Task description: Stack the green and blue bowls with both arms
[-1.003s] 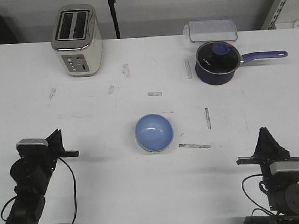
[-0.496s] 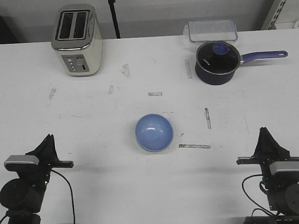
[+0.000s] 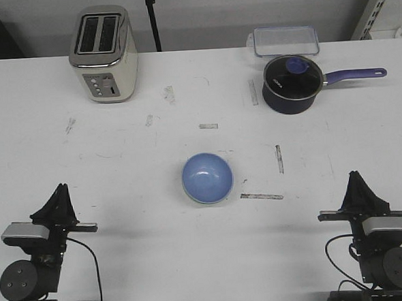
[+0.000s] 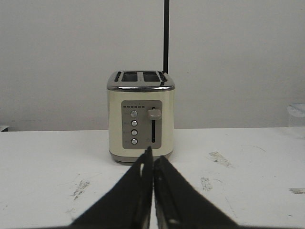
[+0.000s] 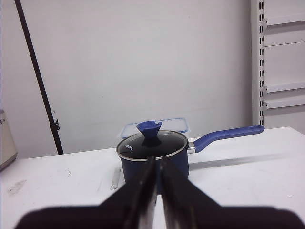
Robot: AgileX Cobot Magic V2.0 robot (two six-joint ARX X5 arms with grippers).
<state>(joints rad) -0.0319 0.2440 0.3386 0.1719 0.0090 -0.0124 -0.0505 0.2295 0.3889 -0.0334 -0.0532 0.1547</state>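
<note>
The light blue bowl (image 3: 207,178) sits upright at the middle of the table. A thin pale rim shows along its near edge; no separate green bowl is in view. My left gripper (image 3: 59,190) is shut and empty at the near left, well left of the bowl. In the left wrist view it (image 4: 152,155) points at the toaster. My right gripper (image 3: 355,176) is shut and empty at the near right, well right of the bowl. In the right wrist view it (image 5: 157,160) points at the saucepan. The bowl is in neither wrist view.
A cream toaster (image 3: 103,54) stands at the far left, also in the left wrist view (image 4: 141,116). A navy saucepan (image 3: 292,83) with a lid and long handle stands at the far right, also in the right wrist view (image 5: 152,155). A clear lidded box (image 3: 285,40) lies behind it.
My left arm has drawn back and leftward toward the near-left corner, and its gripper now points straight ahead. The right arm and the bowl have not moved.
</note>
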